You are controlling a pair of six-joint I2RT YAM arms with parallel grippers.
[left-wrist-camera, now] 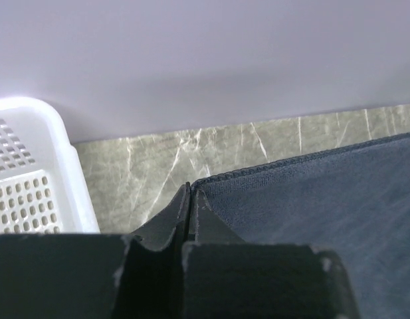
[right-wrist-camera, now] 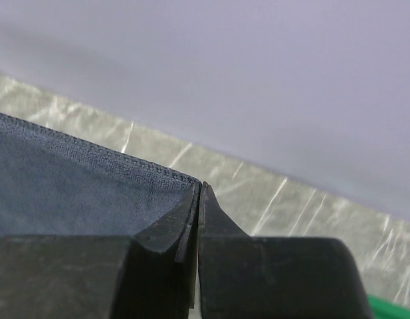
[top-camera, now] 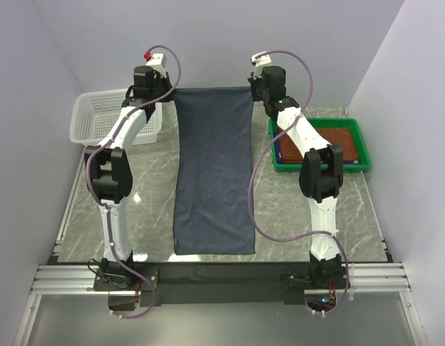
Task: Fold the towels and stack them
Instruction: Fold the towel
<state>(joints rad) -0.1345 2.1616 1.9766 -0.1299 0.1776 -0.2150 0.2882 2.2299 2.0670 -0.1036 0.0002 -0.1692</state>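
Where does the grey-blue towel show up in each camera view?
Top external: grey-blue towel, centre, long side running near to far.
Left wrist: towel lower right, corner in the left gripper.
Right wrist: towel lower left, corner in the right gripper.
Shared landmark: marble table meeting the lilac wall.

We see both arms reaching forward from their bases, elbows bent and raised, wrists at the far end. The left pincer [top-camera: 172,91] is closed tight on one far corner of the grey-blue towel [top-camera: 213,166]. The right pincer [top-camera: 254,88] is pinched on the other far corner. In each wrist view the dark fingertips [left-wrist-camera: 173,222] meet with no gap.
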